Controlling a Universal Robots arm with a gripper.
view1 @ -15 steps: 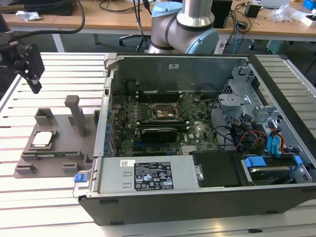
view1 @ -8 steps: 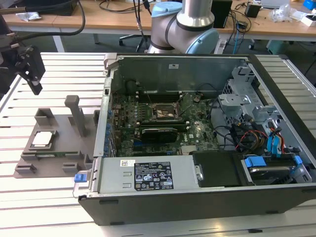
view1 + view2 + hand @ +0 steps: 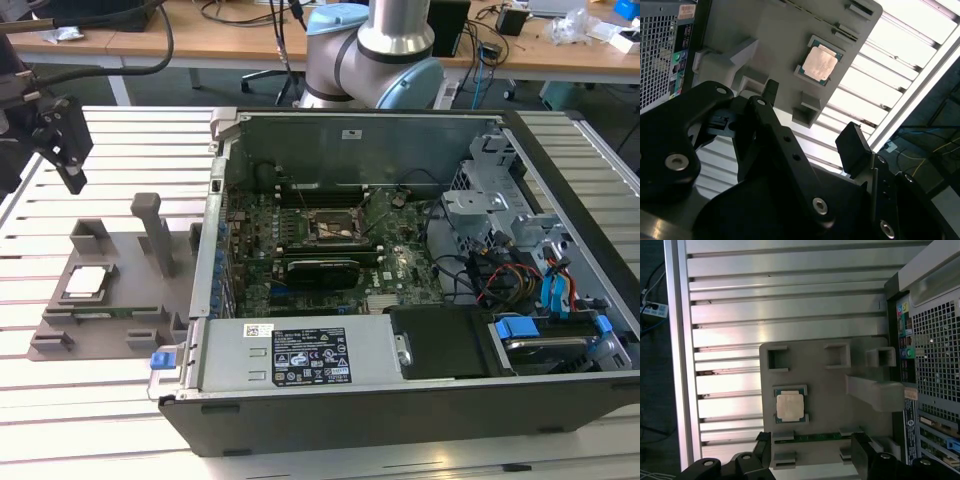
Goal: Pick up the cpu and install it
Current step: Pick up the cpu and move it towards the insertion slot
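**Clerk:** Entry one, the cpu?

**Keeper:** Small flat square chip, silvery-white metal top with a thin darker rim [image 3: 87,282]. It lies flat in a square recess of the grey plastic holder plate with upright posts [image 3: 125,290]. The plate sits on the slatted aluminium bench [image 3: 150,150], just beside the computer case, on the exterior view's left.

**Clerk:** Entry two, the claw?

**Keeper:** Black two-fingered claw [image 3: 811,110], seen in the second wrist view. It is released: the fingers are spread apart with nothing between them. It hangs in the air over the holder plate, clear of the chip. In both wrist views the chip lies untouched beyond the fingertips.

**Clerk:** Entry three, the case?

**Keeper:** Open dark desktop computer case [image 3: 300,415], lying on its side on the bench, with the green motherboard [image 3: 255,280] exposed. A dark square socket frame with metal edges [image 3: 335,228] sits near the board's middle, well apart from the chip.
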